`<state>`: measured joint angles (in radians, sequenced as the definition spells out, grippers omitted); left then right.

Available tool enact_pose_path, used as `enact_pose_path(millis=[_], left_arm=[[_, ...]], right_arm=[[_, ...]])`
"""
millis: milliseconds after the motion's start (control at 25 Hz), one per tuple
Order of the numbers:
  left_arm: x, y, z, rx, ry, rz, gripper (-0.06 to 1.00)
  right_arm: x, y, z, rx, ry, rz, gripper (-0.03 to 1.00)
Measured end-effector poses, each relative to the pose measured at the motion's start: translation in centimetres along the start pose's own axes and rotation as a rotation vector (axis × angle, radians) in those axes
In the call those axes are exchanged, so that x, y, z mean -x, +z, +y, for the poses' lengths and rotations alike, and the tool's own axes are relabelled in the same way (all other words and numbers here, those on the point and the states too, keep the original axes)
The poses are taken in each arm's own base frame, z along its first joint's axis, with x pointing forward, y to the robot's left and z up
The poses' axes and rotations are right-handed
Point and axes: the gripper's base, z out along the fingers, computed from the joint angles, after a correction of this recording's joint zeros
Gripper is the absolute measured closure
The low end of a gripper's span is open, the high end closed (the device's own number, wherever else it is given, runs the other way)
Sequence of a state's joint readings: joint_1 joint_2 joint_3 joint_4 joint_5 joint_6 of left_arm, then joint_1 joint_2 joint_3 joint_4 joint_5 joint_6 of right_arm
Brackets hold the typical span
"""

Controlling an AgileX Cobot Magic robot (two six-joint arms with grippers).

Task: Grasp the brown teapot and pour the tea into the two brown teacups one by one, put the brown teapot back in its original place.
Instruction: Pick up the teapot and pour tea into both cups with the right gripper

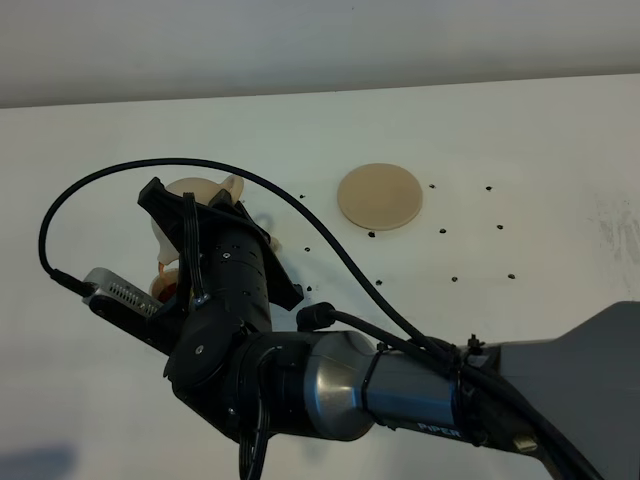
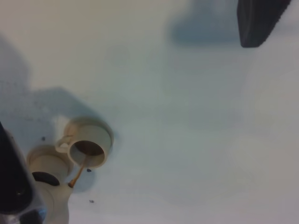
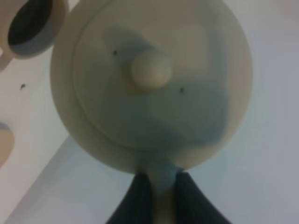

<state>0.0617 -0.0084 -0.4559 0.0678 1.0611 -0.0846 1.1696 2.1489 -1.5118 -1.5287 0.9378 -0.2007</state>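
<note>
The right gripper (image 3: pixel 162 181) is pinched tight on the loop handle of the teapot (image 3: pixel 196 107). The pot hangs straight ahead of its fingertips, with the knobbed lid in place, above the worktop (image 1: pixel 500 130). The right arm reaches across the middle, so gripper and pot sit over the left part of the worktop. Just past the pot's spout, on the side away from the gripper, stands a cup (image 2: pixel 88 147). A thin brown thread of tea (image 2: pixel 78 170) runs from the spout into it, and the cup's inside looks dark. The coaster (image 1: pixel 379 196) lies flat on the worktop, well apart from the right gripper and off to one side of its wrist. Only one dark finger of the left gripper (image 2: pixel 259 21) shows, well away from the cup, so I cannot tell whether it is spread or pressed together.
</note>
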Motion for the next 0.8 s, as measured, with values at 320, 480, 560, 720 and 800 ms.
enact_pose_path(millis=[320, 480, 560, 720, 800], left_arm=[[0.0, 0.0, 0.0, 0.0, 0.0, 0.0, 0.51], [0.0, 0.0, 0.0, 0.0, 0.0, 0.0, 0.51], [0.0, 0.0, 0.0, 0.0, 0.0, 0.0, 0.51], [0.0, 0.0, 0.0, 0.0, 0.0, 0.0, 0.51], [0.0, 0.0, 0.0, 0.0, 0.0, 0.0, 0.51]], right_arm=[[-0.07, 0.0, -0.18, -0.02, -0.018, 0.008, 0.87], [-0.11, 0.0, -0.18, -0.02, -0.019, 0.012, 0.87], [-0.11, 0.0, -0.18, -0.02, -0.019, 0.012, 0.87], [-0.11, 0.0, -0.18, -0.02, -0.019, 0.013, 0.87], [-0.11, 0.0, -0.18, -0.02, -0.019, 0.013, 0.87]])
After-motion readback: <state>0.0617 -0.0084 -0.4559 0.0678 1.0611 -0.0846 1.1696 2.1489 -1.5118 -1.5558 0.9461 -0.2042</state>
